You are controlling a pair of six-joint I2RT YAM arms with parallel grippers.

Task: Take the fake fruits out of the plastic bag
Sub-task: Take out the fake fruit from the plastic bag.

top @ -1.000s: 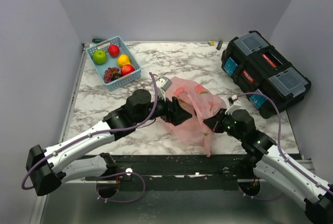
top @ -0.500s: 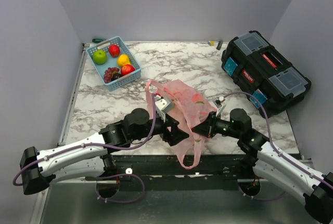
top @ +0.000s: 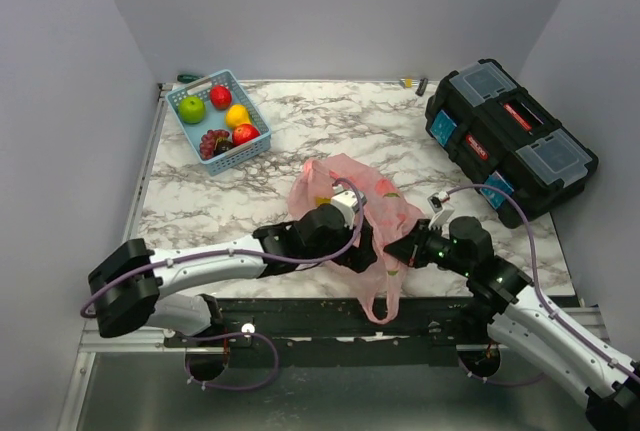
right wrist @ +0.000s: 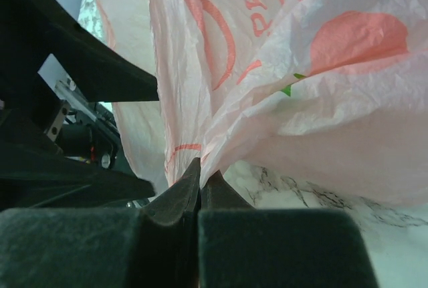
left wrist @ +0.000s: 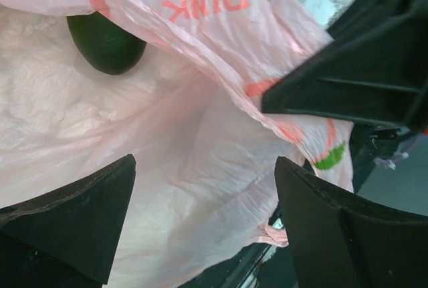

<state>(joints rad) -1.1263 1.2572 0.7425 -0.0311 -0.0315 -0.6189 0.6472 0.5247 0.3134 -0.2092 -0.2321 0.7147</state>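
- Two tools work at the bag (top: 335, 179), which lies crumpled on the worktop (top: 330, 121). One loop of the bag hangs past the front edge.
- Right tool (right wrist: 199, 171): pressed together, pinching a fold of film at the bag's right side. Judged to be lifting that side so the mouth gapes.
- Left tool (left wrist: 206, 168): spread wide, with nothing between its fingers. Pink film fills its wrist view, so it appears to be reaching into the bag from the bag's left.
- Dark green fruit (left wrist: 107, 44): rests against the film deep in the bag, ahead of the left tool and off to one side of its gap, untouched. Whether other fruits lie in the bag cannot be told.
- Basket (top: 222, 116): behind and left of the bag, well apart from it. It holds a green apple (top: 191, 108) with red, yellow and dark pieces.
- Step in hand, as judged: reaching in for a fruit while the other tool steadies the bag. With fruit in the basket and at least one in the bag, the emptying looks part done.
- Next move calls for swinging the left tool until the green fruit sits between its fingers. It should then close on the fruit alone, trapping no film. The right tool's pinch should hold so the bag does not rise with the fruit.
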